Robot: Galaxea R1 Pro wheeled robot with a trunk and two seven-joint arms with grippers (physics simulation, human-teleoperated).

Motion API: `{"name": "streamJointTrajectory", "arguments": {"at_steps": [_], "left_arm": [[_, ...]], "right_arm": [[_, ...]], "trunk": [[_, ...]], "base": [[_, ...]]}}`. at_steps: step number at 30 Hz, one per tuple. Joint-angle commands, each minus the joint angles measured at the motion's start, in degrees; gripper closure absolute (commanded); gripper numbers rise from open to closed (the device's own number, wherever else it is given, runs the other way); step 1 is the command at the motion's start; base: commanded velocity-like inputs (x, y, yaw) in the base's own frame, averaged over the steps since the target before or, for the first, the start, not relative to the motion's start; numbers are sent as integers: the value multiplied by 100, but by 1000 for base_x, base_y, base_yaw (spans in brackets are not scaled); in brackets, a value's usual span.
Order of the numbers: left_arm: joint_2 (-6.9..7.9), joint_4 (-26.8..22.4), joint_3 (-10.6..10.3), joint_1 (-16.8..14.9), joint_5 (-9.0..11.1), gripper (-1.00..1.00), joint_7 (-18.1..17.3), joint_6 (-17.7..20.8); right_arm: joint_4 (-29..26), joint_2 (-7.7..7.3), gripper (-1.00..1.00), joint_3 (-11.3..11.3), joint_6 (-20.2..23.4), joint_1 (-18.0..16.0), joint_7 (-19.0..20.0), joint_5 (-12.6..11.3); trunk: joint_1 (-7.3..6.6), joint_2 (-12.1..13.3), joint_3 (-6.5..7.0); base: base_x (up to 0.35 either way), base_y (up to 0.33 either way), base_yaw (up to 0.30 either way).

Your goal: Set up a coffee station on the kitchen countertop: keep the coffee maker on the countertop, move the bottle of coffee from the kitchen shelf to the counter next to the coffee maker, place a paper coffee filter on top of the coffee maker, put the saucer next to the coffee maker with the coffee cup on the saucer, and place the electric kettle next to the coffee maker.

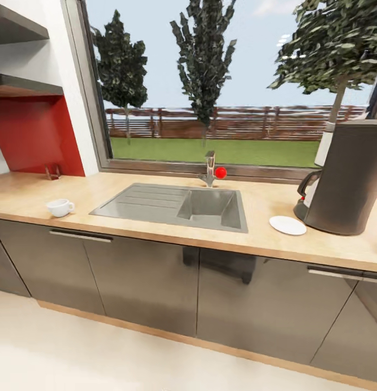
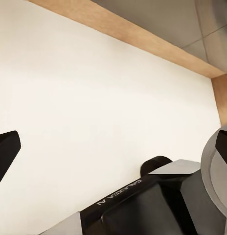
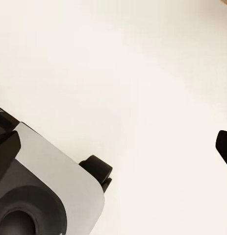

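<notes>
A kitchen seen from the robot's head camera, looking forward and down at a long tan wood-grain worktop under a wide window. A grey inset sink with a tap sits at the middle.

The coffee maker, a tall dark grey cylinder, stands on the worktop far to the right, partly cut off by the picture edge. The saucer, a small flat white plate, lies just beside it on the sink side, with nothing on it. The coffee cup, small and white with its loop handle turned toward the sink, sits well apart, far to the left near the worktop's front edge. The sink lies between cup and saucer.

Both wrist cameras look down at pale floor and parts of the robot's base. In the left wrist view a dark fingertip shows at each side edge; in the right wrist view a fingertip also shows at each side edge. With both tips visible in each, wide apart, I can tell that both pairs of fingers are released. Nothing appears to be held.

Both sets of fingers hang low, pointing at the floor, so every task item lies above and ahead of them. The cup sits toward the left arm's side, so that arm is likely nearer to it. The cup is round, with no long axis beyond its handle.
</notes>
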Motion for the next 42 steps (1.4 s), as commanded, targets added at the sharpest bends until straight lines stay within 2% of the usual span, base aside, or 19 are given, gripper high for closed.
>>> {"name": "streamJointTrajectory", "arguments": {"at_steps": [1,10,17,26,42], "left_arm": [[4,5,-48,-6,40,-100,-2,-36],[4,5,-48,-6,40,-100,-2,-36],[4,5,-41,-6,40,-100,-2,-36],[4,5,-39,-6,45,-100,-2,-34],[4,5,-39,-6,49,-100,1,-28]], "right_arm": [[3,-6,-100,37,-13,-4,10,-60],[3,-5,-100,37,-13,-4,4,-60],[3,-7,-100,27,-13,-4,2,-58],[3,-5,-100,37,-13,-4,-307,-54],[3,-4,-100,39,-13,-4,-349,-52]], "trunk": [[-1,-3,-6],[-1,-3,-6],[-1,-3,-8],[-1,-3,-38],[-1,-3,-88]], "base": [[0,3,267],[0,1,265],[54,163,99],[35,101,219],[39,38,203]]}}
